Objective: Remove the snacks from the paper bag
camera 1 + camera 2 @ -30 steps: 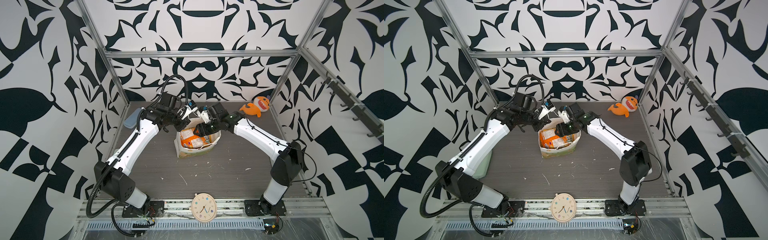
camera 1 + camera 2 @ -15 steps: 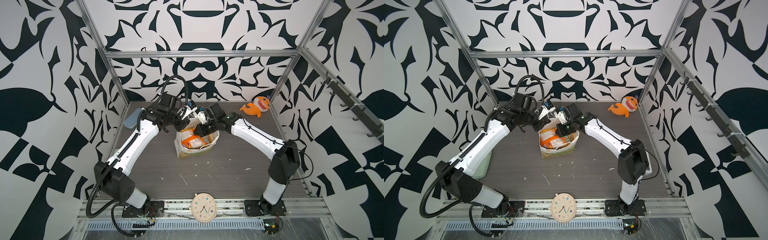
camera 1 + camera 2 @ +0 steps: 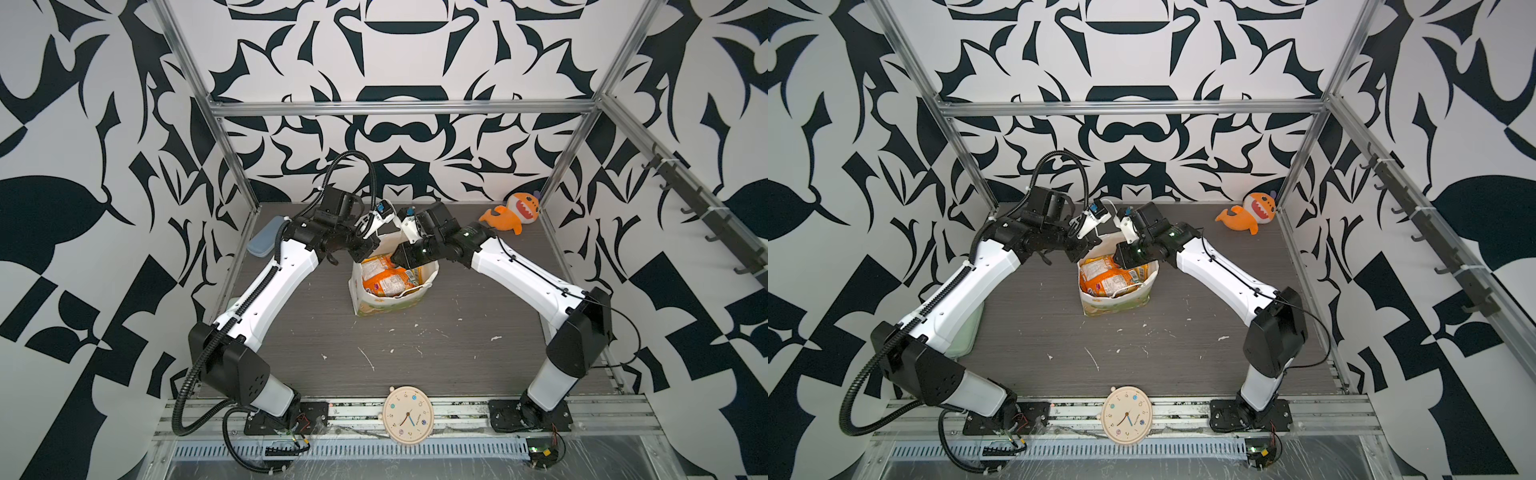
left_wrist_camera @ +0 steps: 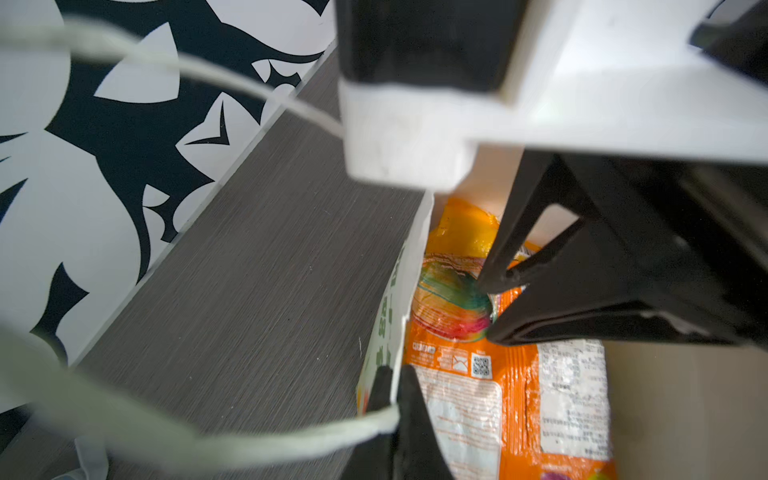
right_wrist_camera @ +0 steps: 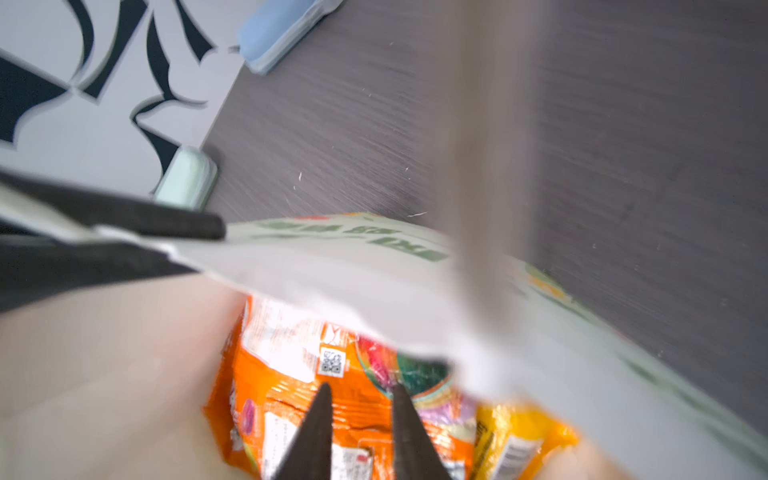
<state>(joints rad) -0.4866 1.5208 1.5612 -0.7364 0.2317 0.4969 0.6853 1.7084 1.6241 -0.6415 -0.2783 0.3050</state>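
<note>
The right arm (image 3: 519,270) is slightly higher at the paper bag's mouth than a second ago, while the left arm (image 3: 270,291) is keeping its place. The bag is standing upright mid-table, and the left gripper (image 4: 390,386) is clamping its far-left rim, holding the mouth open. Inside, the snacks (image 3: 1115,278) are lying stacked, an orange packet (image 3: 384,284) uppermost and a yellow packet (image 5: 519,436) beside it. The right gripper (image 5: 361,388) is hovering at the orange packet, jaws narrowly apart and gripping nothing. The packets are looking light, crinkly and slippery, so a crimped edge is probably offering the surest hold. The bag's limp wall and cord handle (image 4: 249,440) are crowding the approach. The plush shark (image 3: 513,212), blue case (image 3: 264,239) and clock (image 3: 408,414) are lying well apart from the bag.
</note>
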